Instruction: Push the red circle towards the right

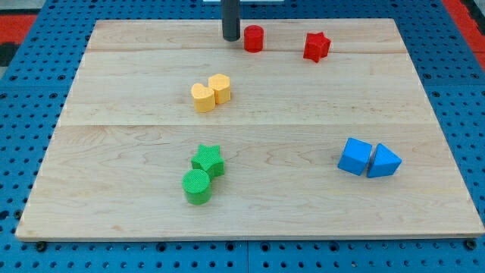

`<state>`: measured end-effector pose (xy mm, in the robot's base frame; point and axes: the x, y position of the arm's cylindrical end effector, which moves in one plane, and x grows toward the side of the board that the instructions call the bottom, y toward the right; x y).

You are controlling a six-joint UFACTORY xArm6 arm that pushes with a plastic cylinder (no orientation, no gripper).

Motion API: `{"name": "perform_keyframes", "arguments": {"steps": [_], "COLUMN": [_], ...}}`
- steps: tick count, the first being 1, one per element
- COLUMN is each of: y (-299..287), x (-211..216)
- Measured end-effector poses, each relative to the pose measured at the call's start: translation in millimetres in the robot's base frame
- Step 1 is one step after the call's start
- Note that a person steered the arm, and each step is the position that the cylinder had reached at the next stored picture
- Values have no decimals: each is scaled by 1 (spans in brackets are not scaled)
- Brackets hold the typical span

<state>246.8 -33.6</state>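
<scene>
1. Eight blocks: a red circle and red star; a yellow heart and yellow hexagon; a green star and green circle; a blue cube and blue triangle.
2. The red circle lies near the view's top, just right of my tip; whether they touch, I cannot tell. The rod has no jaws and grips nothing.
3. The wooden board lies on a blue pegboard.

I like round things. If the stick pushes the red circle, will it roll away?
Probably not. The red circle stands on its flat end, so it should slide across the smooth wooden board. It looks short and squat, so tipping seems unlikely. My tip sits just to its left in the view.
</scene>
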Motion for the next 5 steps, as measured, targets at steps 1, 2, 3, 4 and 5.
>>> {"name": "perform_keyframes", "arguments": {"steps": [1,2,3,4,5], "y": [2,75,86,9,74], "x": [13,9,1,-18,-26]}}
